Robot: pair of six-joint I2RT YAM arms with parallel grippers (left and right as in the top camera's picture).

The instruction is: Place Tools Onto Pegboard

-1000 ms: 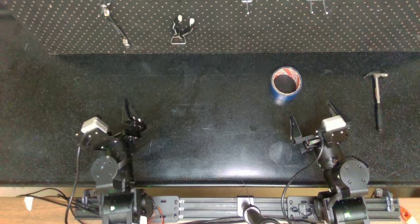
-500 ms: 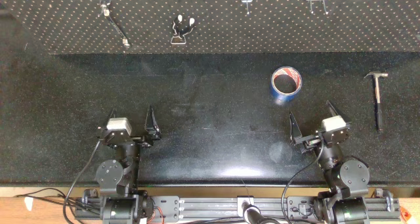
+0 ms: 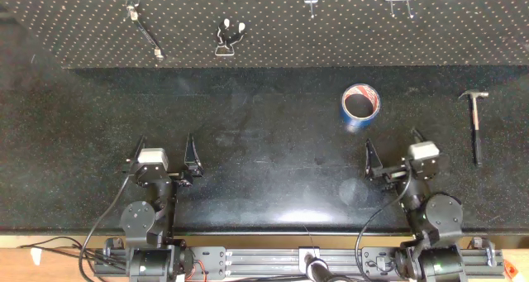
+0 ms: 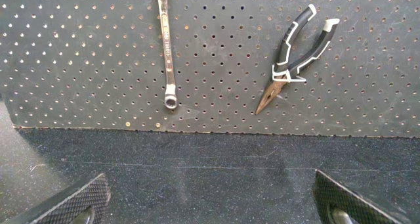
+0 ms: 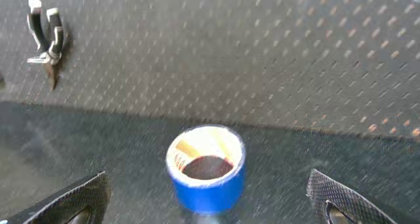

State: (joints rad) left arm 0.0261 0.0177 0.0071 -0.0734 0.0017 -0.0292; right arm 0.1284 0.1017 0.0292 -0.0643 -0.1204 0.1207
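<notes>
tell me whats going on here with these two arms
Two robot arms are putting tools on a pegboard. A wrench and pliers already hang on it. The tape roll and the hammer lie on the table, not yet hung. The left gripper and the right gripper are both open and empty, low near their bases, and the right one faces the tape roll.
</notes>
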